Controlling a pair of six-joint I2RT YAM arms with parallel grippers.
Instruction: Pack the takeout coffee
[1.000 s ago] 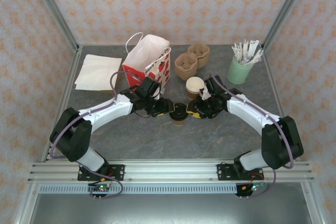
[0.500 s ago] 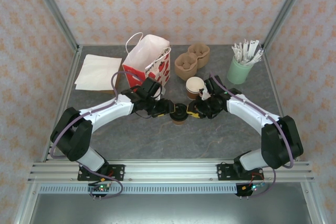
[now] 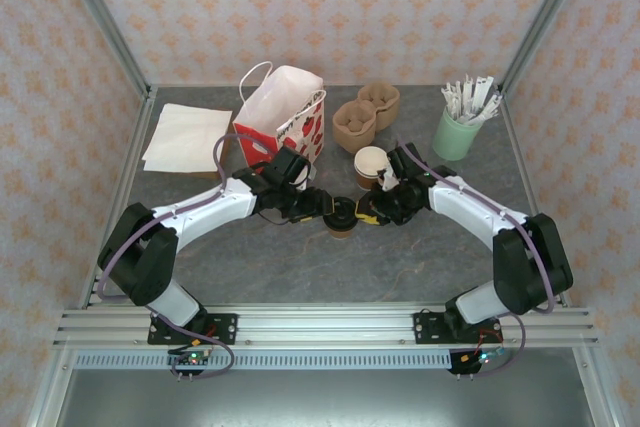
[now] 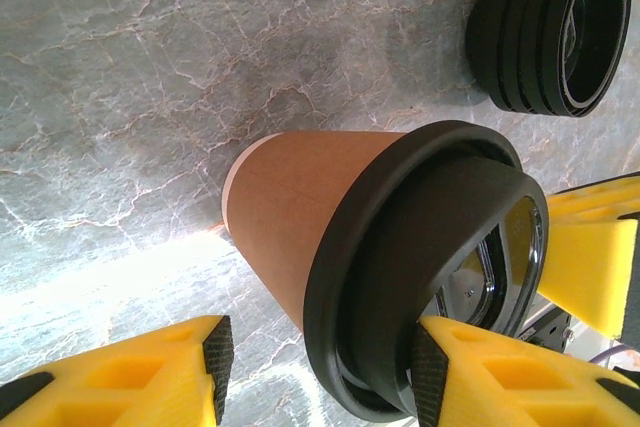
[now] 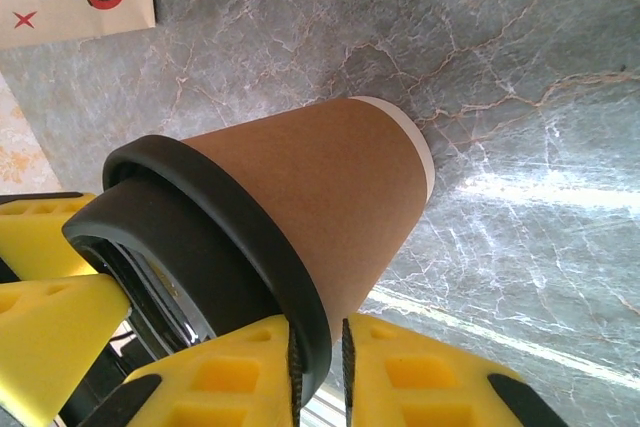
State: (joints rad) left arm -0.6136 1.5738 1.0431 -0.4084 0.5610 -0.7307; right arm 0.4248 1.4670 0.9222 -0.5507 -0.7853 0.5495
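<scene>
At the middle of the bench [image 3: 300,267], just in front of the red-and-white bag [image 3: 285,112], the takeout coffee [image 3: 341,217] stands upright between 2 tools. The right tool [image 5: 317,339] pinches the rim of its black lid [image 5: 235,237]. The left tool [image 4: 318,325] has its fingers on either side of the lid's rim; I cannot tell whether they press it.

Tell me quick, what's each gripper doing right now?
Left gripper: open, fingers straddling the rim of the cup's lid.
Right gripper: shut on the rim of that cup's black lid.
</scene>
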